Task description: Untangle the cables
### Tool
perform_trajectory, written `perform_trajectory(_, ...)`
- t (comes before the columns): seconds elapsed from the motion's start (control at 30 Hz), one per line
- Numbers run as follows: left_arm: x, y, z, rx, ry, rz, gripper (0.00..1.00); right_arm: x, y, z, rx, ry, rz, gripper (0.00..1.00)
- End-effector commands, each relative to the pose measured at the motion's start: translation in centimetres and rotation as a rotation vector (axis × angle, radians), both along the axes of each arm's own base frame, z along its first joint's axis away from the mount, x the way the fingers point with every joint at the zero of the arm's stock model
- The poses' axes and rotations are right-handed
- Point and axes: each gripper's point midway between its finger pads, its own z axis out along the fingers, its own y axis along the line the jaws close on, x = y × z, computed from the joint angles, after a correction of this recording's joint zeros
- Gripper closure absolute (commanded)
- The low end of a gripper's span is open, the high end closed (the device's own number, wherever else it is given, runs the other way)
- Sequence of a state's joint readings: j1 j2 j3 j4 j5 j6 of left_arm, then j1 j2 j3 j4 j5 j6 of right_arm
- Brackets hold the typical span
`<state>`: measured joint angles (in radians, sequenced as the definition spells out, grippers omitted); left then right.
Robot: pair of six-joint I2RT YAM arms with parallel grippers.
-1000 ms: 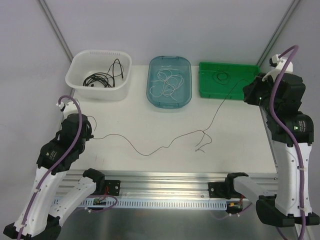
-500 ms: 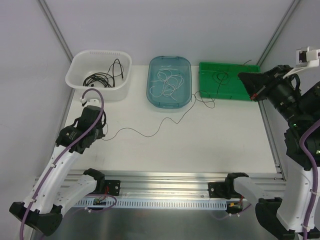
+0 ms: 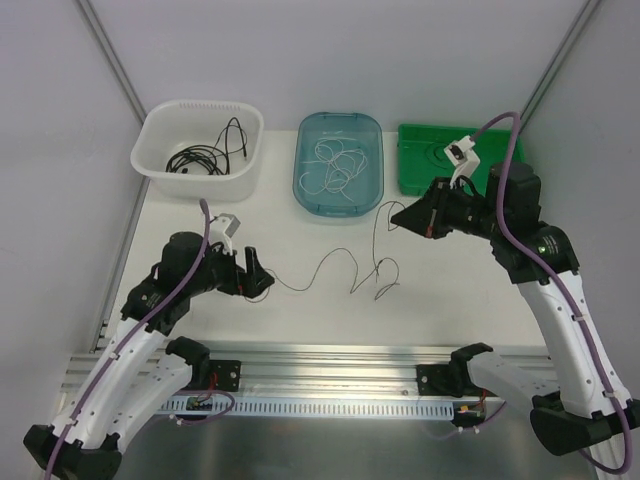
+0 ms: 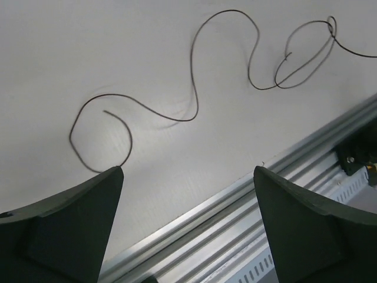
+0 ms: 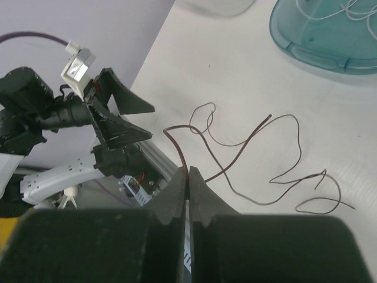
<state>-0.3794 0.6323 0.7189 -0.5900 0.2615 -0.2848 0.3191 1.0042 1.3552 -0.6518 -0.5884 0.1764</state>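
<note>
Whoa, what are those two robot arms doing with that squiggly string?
They're sorting out tangled cables. The right gripper is pinched shut on one end of a thin brown wire, which snakes in loops across the white table. The left gripper is open near the wire's other end, not holding it. Black cables lie in the white basket, white cables in the blue tray.

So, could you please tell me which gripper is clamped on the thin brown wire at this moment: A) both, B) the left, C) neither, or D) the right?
D: in the right wrist view the right gripper is closed on the thin brown wire, while the left gripper has its fingers wide apart.
</note>
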Motion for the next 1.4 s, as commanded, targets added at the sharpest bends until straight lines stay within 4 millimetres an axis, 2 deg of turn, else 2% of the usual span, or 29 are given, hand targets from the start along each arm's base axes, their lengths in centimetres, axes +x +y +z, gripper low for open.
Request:
perform_trajectory(0.0, -0.3, -4.4, 2.6, -0.190, -0.100, -0.206, 0.06, -1.4, 0.4, 0.9, -0.008, -0.080, 0.035, 0.99)
perform_trajectory(0.03, 0.0, -5.4, 3.1, -0.205, -0.144, -0.236, 0.06, -1.5, 0.6, 0.8, -0.012, -0.079, 0.041, 0.99)
perform_trajectory(0.13, -0.2, -7.5, 2.8, -0.189, -0.173, -0.305, 0.05, -1.9, 0.9, 0.9, -0.014, -0.080, 0.050, 0.99)
perform_trajectory(0.17, 0.3, -8.3, 3.3, -0.187, -0.216, -0.320, 0.04, -2.1, 1.0, 0.9, -0.017, -0.084, 0.052, 0.99)
perform_trajectory(0.23, 1.1, -9.5, 2.6, -0.157, -0.222, -0.327, 0.04, -2.3, 1.1, 1.3, -0.015, -0.090, 0.053, 0.99)
perform_trajectory(0.27, 1.4, -10.6, 3.2, -0.171, -0.265, -0.349, 0.04, -2.2, 1.0, 1.4, -0.017, -0.091, 0.045, 0.99)
perform_trajectory(0.3, 1.8, -11.4, 2.2, -0.159, -0.251, -0.360, 0.03, -2.3, 1.0, 1.6, -0.015, -0.099, 0.044, 0.99)
perform_trajectory(0.37, 2.6, -12.9, 2.5, -0.157, -0.317, -0.378, 0.04, -2.3, 1.0, 1.7, -0.013, -0.097, 0.042, 0.99)
perform_trajectory(0.43, 3.3, -14.4, 1.6, -0.127, -0.336, -0.393, 0.04, -2.3, 1.1, 1.7, -0.012, -0.096, 0.044, 0.99)
perform_trajectory(0.47, 3.4, -15.6, 2.2, -0.119, -0.397, -0.408, 0.04, -2.4, 1.1, 1.7, -0.009, -0.092, 0.043, 0.99)
perform_trajectory(0.5, 3.7, -16.5, 1.2, -0.097, -0.392, -0.418, 0.04, -2.3, 1.1, 1.7, -0.008, -0.090, 0.042, 0.99)
perform_trajectory(0.67, 4.4, -19.7, -0.3, -0.045, -0.486, -0.472, 0.06, -2.5, 1.4, 2.0, 0.004, -0.094, 0.047, 0.99)
perform_trajectory(0.7, 4.2, -20.4, -1.6, -0.028, -0.474, -0.498, 0.07, -2.6, 1.5, 2.1, 0.008, -0.095, 0.051, 0.99)
perform_trajectory(0.73, 4.5, -21.1, -1.1, -0.043, -0.506, -0.501, 0.08, -2.8, 1.5, 2.1, 0.009, -0.095, 0.055, 0.99)
perform_trajectory(0.77, 4.7, -21.4, -1.5, -0.034, -0.511, -0.513, 0.09, -2.8, 1.5, 2.2, 0.010, -0.096, 0.057, 0.99)
perform_trajectory(0.8, 4.8, -21.9, -2.8, -0.021, -0.493, -0.533, 0.10, -2.9, 1.6, 2.3, 0.012, -0.094, 0.060, 0.99)
perform_trajectory(0.87, 5.0, -22.9, -3.0, -0.025, -0.499, -0.551, 0.16, -3.0, 1.6, 2.3, 0.011, -0.095, 0.061, 0.99)
perform_trajectory(0.9, 5.2, -23.2, -4.0, -0.012, -0.480, -0.558, 0.18, -3.1, 1.6, 2.3, 0.013, -0.092, 0.062, 0.99)
perform_trajectory(0.93, 5.2, -23.9, -3.7, -0.029, -0.489, -0.570, 0.19, -3.1, 1.5, 2.3, 0.012, -0.094, 0.062, 0.99)
perform_trajectory(0.97, 5.1, -24.2, -4.5, -0.024, -0.474, -0.578, 0.22, -3.2, 1.5, 2.2, 0.012, -0.090, 0.062, 0.99)
perform_trajectory(1.03, 5.0, -25.3, -4.5, -0.038, -0.475, -0.595, 0.25, -3.3, 1.5, 2.0, 0.008, -0.083, 0.062, 0.99)
perform_trajectory(1.07, 4.9, -25.7, -5.3, -0.033, -0.459, -0.604, 0.29, -3.3, 1.5, 2.0, 0.008, -0.083, 0.062, 0.99)
perform_trajectory(1.17, 4.7, -27.1, -5.4, -0.046, -0.455, -0.622, 0.39, -3.4, 1.4, 1.9, 0.004, -0.079, 0.060, 0.99)
perform_trajectory(1.2, 4.6, -27.3, -6.1, -0.041, -0.439, -0.625, 0.57, -3.5, 1.3, 2.0, 0.003, -0.084, 0.060, 0.99)
perform_trajectory(1.3, 5.4, -27.0, -6.2, -0.039, -0.426, -0.561, 0.94, -3.5, 0.8, 1.6, -0.027, -0.090, 0.046, 0.99)
perform_trajectory(1.33, 5.5, -26.4, -6.6, -0.031, -0.417, -0.538, 1.00, -3.6, 0.3, 1.4, -0.050, -0.086, 0.028, 0.99)
perform_trajectory(1.37, 5.8, -25.9, -5.8, -0.031, -0.433, -0.507, 1.00, -3.5, 0.0, 1.2, -0.071, -0.098, 0.019, 0.99)
